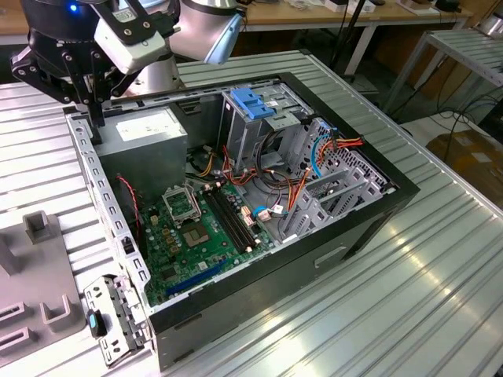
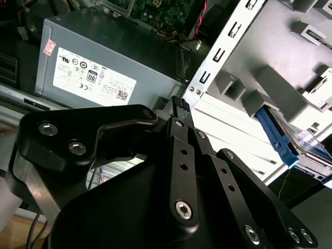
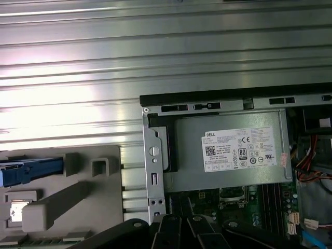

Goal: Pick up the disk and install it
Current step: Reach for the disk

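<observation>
Gripper (image 2: 179, 104) clenched, fingers pressed together, nothing between them. It hangs over the rim of the open computer case (image 1: 259, 294), just beside the power supply (image 2: 104, 62). Disk (image 3: 31, 170), blue-railed, lies in the grey fixture (image 3: 78, 192) outside the case, on the ribbed aluminium table (image 3: 155, 52).

on the worktop (image 1: 424, 290), the computer case (image 1: 259, 294) holds the power supply (image 1: 149, 133) in one corner beside the motherboard (image 1: 196, 236), and the disk (image 3: 36, 167) lies in a fixture (image 3: 104, 197) just outside the case, near that corner.
</observation>
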Available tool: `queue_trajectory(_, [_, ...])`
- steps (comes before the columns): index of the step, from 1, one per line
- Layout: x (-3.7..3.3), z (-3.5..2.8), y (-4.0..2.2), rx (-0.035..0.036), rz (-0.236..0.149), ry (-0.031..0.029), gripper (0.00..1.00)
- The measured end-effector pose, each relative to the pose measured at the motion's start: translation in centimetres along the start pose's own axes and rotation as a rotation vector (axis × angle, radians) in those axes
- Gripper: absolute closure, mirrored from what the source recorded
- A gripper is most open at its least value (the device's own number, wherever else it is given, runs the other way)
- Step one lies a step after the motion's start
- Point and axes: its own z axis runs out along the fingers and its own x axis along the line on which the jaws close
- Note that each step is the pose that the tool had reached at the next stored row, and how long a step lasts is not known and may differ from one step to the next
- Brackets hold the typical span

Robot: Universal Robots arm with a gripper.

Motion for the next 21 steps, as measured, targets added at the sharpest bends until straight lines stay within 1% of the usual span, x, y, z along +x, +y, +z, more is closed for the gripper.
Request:
queue_trajectory(7, [0.36,-0.01,-0.03,0.0000,0.000,0.0002,0.89])
queue_trajectory(21, [1.34,-0.03,-0.10,0.0000,0.000,0.0005,0.89])
